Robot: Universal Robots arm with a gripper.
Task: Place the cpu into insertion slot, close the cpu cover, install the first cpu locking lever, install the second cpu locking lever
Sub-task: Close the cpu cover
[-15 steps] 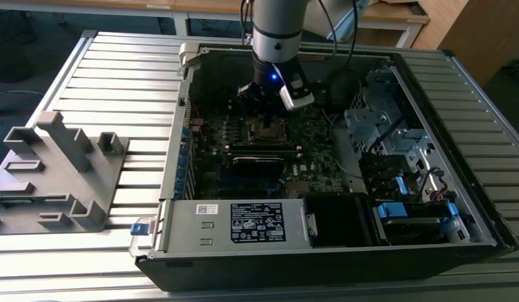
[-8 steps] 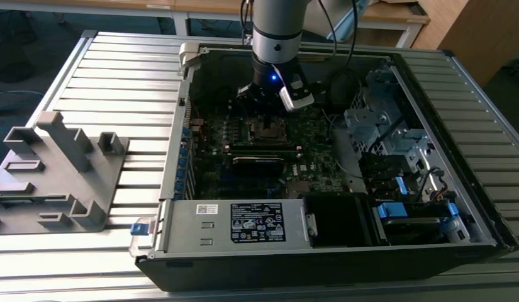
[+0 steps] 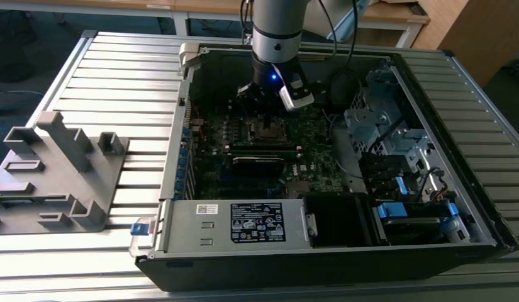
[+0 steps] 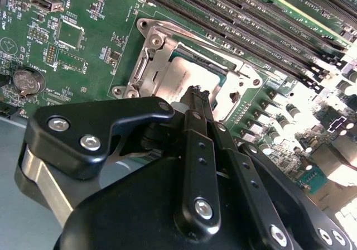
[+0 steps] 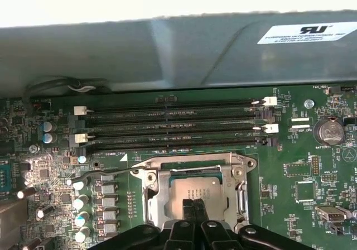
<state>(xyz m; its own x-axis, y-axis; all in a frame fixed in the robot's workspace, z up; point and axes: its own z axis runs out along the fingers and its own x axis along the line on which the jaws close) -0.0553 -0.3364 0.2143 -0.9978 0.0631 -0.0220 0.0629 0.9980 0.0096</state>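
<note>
Cpu (image 5: 192,190) in the motherboard socket, directly under the claw (image 5: 193,206) tips.
In the first wrist view the claw's two fingers are clenched together with nothing between them. Whether their tips touch the chip's metal top or hang just above it, I cannot tell. The cpu cover (image 5: 152,198) lies flat around the chip, framing the tips. Memory slots (image 5: 173,128) run just beyond it.

"Socket tally?"
"One cpu (image 5: 195,187), one cpu cover (image 5: 158,197)."
"Memory?"
"More than four memory slots (image 5: 173,130), with white latch clips (image 5: 269,101). One coin battery (image 5: 327,131)."
"Remainder?"
"One gripper (image 5: 194,204), one power supply (image 3: 242,223), one computer case (image 3: 326,261), one grey fixture (image 3: 58,163)."
</note>
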